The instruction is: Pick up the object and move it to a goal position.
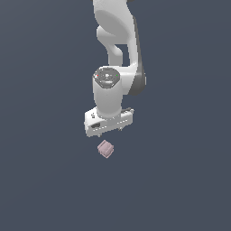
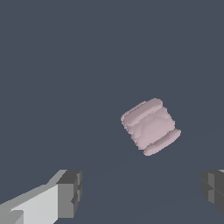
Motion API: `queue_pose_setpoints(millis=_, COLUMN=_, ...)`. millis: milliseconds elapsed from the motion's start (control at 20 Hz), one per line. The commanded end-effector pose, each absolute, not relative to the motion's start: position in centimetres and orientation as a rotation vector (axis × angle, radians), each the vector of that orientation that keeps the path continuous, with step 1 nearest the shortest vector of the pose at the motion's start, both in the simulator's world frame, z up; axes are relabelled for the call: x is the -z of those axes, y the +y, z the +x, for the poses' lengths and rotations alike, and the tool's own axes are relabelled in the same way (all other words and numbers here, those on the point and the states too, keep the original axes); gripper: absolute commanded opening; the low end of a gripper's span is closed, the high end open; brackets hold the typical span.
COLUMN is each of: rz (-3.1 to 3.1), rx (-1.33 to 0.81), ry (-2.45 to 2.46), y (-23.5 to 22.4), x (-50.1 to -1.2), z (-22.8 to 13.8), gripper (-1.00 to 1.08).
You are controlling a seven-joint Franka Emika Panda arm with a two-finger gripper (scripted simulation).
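The object, a small pale pink-mauve cube (image 1: 105,149) with grooved faces, lies on the dark grey floor just below my white gripper (image 1: 110,131) in the exterior view. In the wrist view the cube (image 2: 150,126) sits apart from both grey fingertips (image 2: 70,193), outside the gap between them. The jaws stand wide apart and hold nothing. The gripper points down, a little above and behind the cube.
The white arm (image 1: 118,40) rises behind the gripper toward the top of the exterior view. The flat dark grey floor (image 1: 180,180) spreads all around. No other object shows.
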State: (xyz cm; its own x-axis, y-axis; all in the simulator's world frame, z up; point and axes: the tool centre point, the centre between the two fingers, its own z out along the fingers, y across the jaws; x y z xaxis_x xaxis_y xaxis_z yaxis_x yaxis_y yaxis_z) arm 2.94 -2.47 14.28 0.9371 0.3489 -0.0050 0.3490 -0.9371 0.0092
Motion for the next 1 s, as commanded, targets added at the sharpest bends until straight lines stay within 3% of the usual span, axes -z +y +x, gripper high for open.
queue_pose_setpoints(millis=0, rz=3.061, rx=0.006, ry=0.659, y=-2.7, x=-13.7, z=3.4, gripper=1.0)
queue_pose_setpoints(millis=950, rz=2.855, rx=0.003, ry=1.305, y=-4.6, x=-9.8, z=6.2, gripper=1.0)
